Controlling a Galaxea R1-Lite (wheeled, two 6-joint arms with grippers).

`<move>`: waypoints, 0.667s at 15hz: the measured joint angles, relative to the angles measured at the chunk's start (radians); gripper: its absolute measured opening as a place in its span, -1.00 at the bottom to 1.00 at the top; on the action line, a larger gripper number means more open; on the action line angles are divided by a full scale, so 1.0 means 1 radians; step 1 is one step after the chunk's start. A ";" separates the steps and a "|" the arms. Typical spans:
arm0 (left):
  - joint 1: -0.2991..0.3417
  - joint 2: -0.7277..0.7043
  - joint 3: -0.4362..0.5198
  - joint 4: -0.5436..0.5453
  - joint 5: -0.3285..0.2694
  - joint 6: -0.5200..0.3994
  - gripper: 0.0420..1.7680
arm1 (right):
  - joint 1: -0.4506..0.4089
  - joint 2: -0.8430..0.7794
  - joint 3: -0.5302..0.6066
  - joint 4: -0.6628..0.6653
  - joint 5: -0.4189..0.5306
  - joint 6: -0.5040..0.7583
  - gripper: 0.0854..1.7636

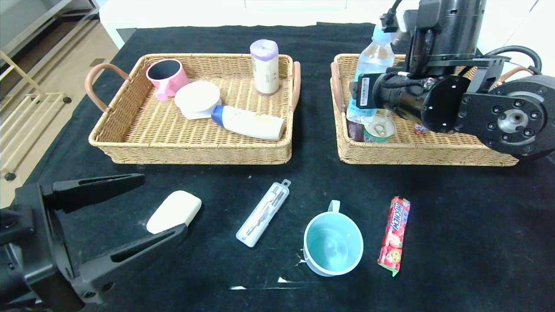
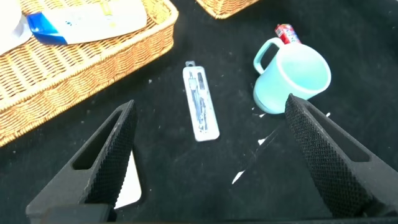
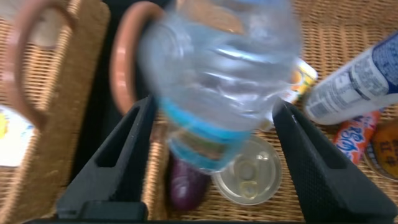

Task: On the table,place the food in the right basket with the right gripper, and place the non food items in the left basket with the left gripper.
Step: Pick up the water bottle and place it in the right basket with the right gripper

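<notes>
My right gripper [image 3: 212, 106] is open over the left end of the right basket [image 1: 412, 154]. The clear water bottle [image 1: 373, 65] stands tilted between its fingers, blurred in the right wrist view [image 3: 217, 81], above a short food tin. My left gripper [image 1: 164, 203] is open over the table's front left, straddling the white soap-like block [image 1: 173, 211]. The slim clear case [image 1: 263, 213], teal mug [image 1: 333, 245] and red candy stick [image 1: 394, 236] lie on the black cloth. The left basket [image 1: 130, 147] is at the back left.
The left basket holds a pink mug [image 1: 167, 78], a white round lid [image 1: 197, 99], a white tube [image 1: 251, 122] and a white canister with a purple lid. The right basket also holds a purple item [image 3: 186, 186] and a white bottle [image 3: 354, 81]. The table edge runs along the left.
</notes>
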 joint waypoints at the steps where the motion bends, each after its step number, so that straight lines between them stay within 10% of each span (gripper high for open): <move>1: 0.000 0.000 0.000 0.000 0.000 0.000 0.94 | -0.003 -0.004 0.000 -0.003 -0.002 0.001 0.61; 10: 0.000 0.008 0.001 0.001 0.000 0.000 0.94 | 0.021 -0.083 0.088 0.001 -0.004 0.003 0.83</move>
